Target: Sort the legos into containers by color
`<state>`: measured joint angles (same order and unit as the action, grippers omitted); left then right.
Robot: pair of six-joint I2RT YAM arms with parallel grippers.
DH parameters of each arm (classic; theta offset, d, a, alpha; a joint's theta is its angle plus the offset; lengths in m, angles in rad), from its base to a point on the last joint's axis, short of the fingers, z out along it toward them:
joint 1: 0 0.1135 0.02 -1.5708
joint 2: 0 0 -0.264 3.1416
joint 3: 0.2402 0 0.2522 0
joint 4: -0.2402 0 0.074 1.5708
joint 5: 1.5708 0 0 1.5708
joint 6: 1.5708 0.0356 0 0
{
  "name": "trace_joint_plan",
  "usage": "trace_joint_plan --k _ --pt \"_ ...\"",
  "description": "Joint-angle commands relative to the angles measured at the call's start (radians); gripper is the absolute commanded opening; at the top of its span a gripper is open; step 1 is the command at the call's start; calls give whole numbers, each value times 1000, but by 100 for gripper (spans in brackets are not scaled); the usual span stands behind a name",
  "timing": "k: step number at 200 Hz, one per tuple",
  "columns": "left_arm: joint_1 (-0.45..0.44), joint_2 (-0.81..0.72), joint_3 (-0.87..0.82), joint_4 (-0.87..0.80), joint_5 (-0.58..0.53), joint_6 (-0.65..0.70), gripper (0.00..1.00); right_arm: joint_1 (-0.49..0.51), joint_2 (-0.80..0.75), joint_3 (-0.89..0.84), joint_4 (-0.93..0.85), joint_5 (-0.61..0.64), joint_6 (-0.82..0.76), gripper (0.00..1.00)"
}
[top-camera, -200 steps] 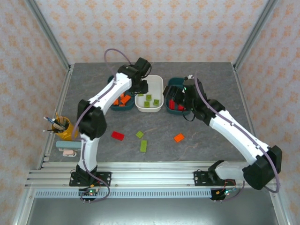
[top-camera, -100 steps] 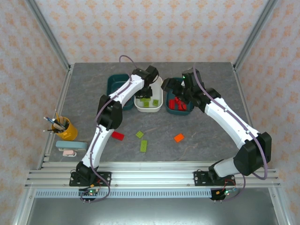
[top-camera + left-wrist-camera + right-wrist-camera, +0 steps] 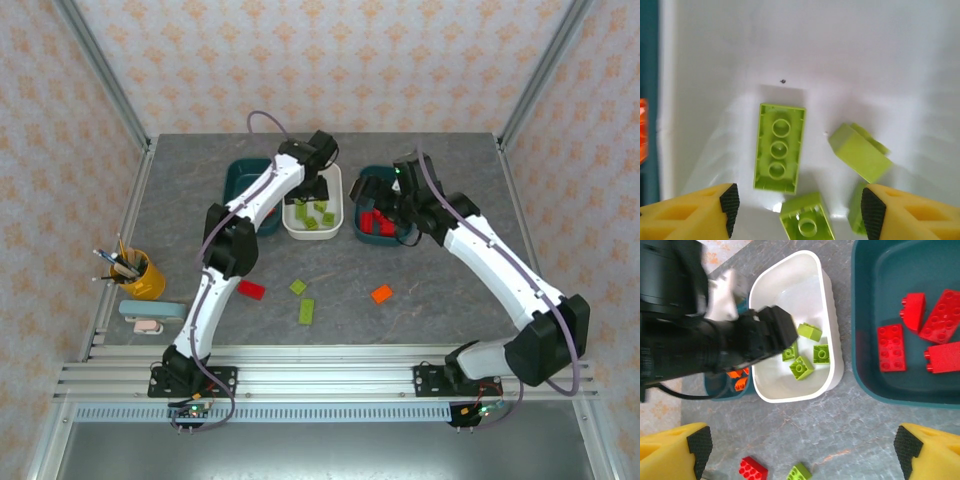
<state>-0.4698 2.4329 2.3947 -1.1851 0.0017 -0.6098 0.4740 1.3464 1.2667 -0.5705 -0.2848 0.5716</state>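
Note:
My left gripper [image 3: 800, 210] hangs open low inside the white container [image 3: 865, 60], its fingers [image 3: 730, 207] apart. Between and ahead of them lie lime green legos: an oblong one [image 3: 780, 147], a tilted one [image 3: 860, 152] and a small one [image 3: 806, 220], none gripped. My right gripper [image 3: 802, 447] is open over the left side of the right teal container [image 3: 862, 340], which holds red legos [image 3: 892, 347]. From above, the left gripper [image 3: 320, 195] is over the white container [image 3: 310, 236] and the right gripper [image 3: 382, 205] over the right teal container [image 3: 357, 215]. The left teal container [image 3: 245, 180] holds orange legos [image 3: 740, 382].
Loose on the table lie a red lego [image 3: 251, 290], a small green one [image 3: 298, 286], an oblong green one [image 3: 306, 311] and an orange one [image 3: 381, 294]. A yellow pen cup [image 3: 140, 277] and a flat teal-and-pink object [image 3: 150, 315] sit at the left edge.
My left gripper has moved down into the white container and has opened. The right gripper shifted slightly back and stayed open.

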Motion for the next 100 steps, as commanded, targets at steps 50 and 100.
trace_joint_plan --k 50,100 --pt "-18 -587 -360 99 10 -59 75 129 -60 31 -233 147 -157 90" --pt "-20 -1156 -1003 179 -154 -226 79 469 138 65 -168 95 -362 84"
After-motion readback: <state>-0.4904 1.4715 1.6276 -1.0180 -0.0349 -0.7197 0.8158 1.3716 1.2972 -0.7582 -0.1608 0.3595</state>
